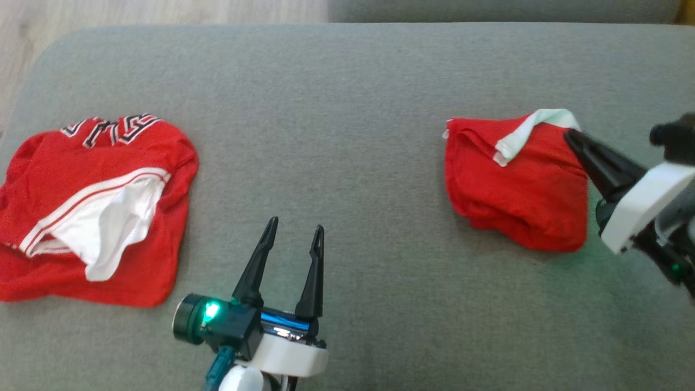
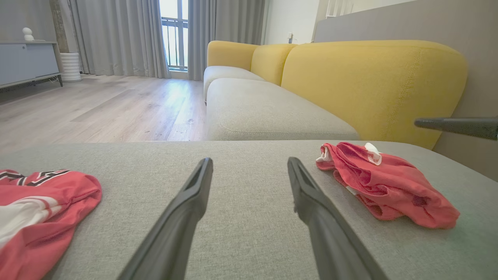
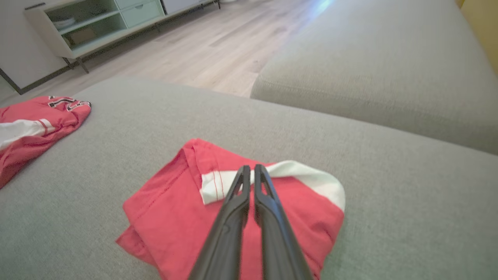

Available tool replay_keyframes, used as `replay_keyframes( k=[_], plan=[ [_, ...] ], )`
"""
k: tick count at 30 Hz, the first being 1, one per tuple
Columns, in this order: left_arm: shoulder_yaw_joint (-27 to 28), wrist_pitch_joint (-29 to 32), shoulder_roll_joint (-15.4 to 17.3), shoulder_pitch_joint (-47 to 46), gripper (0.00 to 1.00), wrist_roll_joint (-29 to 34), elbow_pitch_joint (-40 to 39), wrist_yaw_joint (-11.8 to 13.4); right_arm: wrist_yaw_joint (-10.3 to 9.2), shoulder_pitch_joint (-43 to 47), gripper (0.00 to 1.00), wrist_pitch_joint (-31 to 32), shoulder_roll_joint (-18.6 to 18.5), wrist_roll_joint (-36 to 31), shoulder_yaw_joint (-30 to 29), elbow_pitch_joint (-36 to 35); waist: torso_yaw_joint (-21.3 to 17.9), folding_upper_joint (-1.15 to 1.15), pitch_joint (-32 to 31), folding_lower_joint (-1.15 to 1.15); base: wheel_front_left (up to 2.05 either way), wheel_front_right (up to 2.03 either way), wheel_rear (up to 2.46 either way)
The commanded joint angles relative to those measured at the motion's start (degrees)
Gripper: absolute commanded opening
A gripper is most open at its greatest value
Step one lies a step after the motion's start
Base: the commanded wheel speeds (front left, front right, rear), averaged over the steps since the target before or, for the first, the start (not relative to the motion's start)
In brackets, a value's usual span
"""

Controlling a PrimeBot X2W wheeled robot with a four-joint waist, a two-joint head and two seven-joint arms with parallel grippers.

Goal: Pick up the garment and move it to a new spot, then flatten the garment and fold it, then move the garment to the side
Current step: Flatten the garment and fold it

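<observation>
While the right end effector [image 3: 251, 168] hovers closed, empty, above the folded garment [image 3: 167, 217] (left end effector [image 1: 296, 224] open), pinching one layer could unfold it.

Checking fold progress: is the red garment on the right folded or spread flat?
Folded, loosely: the red garment lies as a compact layered bundle, white trim flipped over its top.

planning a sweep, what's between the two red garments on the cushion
Head view: bare grey cushion, plus the open left gripper low between the folded garment and the jersey.
</observation>
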Motion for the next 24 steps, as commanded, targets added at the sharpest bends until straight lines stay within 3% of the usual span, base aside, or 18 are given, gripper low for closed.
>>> replay_keyframes(
  k=[1,15,19,23,24],
  plan=[
    [1.7,-0.5,-0.3,-2.5,1.00,-0.6,-2.0,0.0,-0.04,0.6,0.00,0.6,-2.0,0.9,0.0,-0.9,0.9,0.00,0.6,0.00,0.00,0.00,0.00],
    [-0.2,-0.5,-0.4,-4.1,1.00,-2.3,-2.2,0.8,-0.04,0.0,0.00,7.9,-1.2,6.3,3.4,7.2,8.6,0.00,3.1,0.00,0.00,0.00,0.00],
    [-1.0,-0.5,-0.4,-4.6,1.00,-2.8,-2.3,1.1,-0.04,-2.7,0.00,4.2,-0.8,5.1,2.4,9.2,10.5,0.00,3.8,0.00,0.00,0.00,0.00],
    [-1.3,-0.5,-0.4,-4.8,1.00,-3.1,-2.3,1.5,-0.04,-6.5,0.00,-4.3,0.9,0.3,0.9,12.4,11.2,0.00,3.9,0.00,0.00,0.00,0.00],
    [-1.4,-0.5,-0.4,-4.8,1.00,-3.1,-2.2,1.5,-0.04,-7.2,0.12,-6.4,1.6,-0.6,0.5,13.4,11.3,0.00,3.8,0.00,0.00,0.00,0.00]
  ],
)
